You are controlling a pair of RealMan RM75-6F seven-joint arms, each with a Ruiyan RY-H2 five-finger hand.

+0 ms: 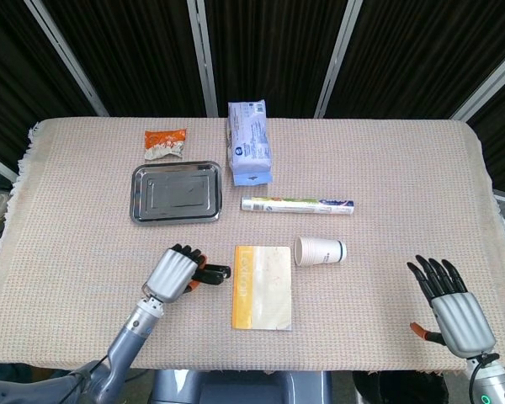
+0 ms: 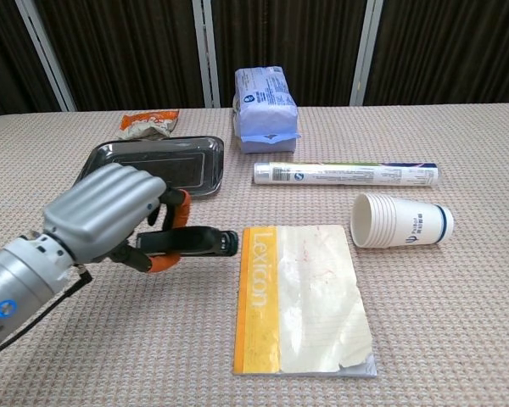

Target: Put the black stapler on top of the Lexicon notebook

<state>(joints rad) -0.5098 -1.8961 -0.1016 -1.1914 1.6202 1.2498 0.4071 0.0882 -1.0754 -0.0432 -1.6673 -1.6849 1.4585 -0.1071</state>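
My left hand (image 1: 176,273) (image 2: 110,212) grips the black stapler (image 2: 191,241) (image 1: 216,273), whose free end sticks out to the right and nearly reaches the left edge of the Lexicon notebook (image 1: 263,286) (image 2: 301,294). The notebook lies flat at the table's front centre, its orange spine strip on the left. In the chest view the stapler looks raised slightly off the cloth. My right hand (image 1: 454,308) hovers at the front right corner with its fingers spread and nothing in it.
A stack of paper cups (image 1: 320,251) lies on its side just right of the notebook's top. Behind it lie a long tube (image 1: 297,204), a steel tray (image 1: 176,192), a blue-white packet (image 1: 249,153) and an orange snack bag (image 1: 166,143).
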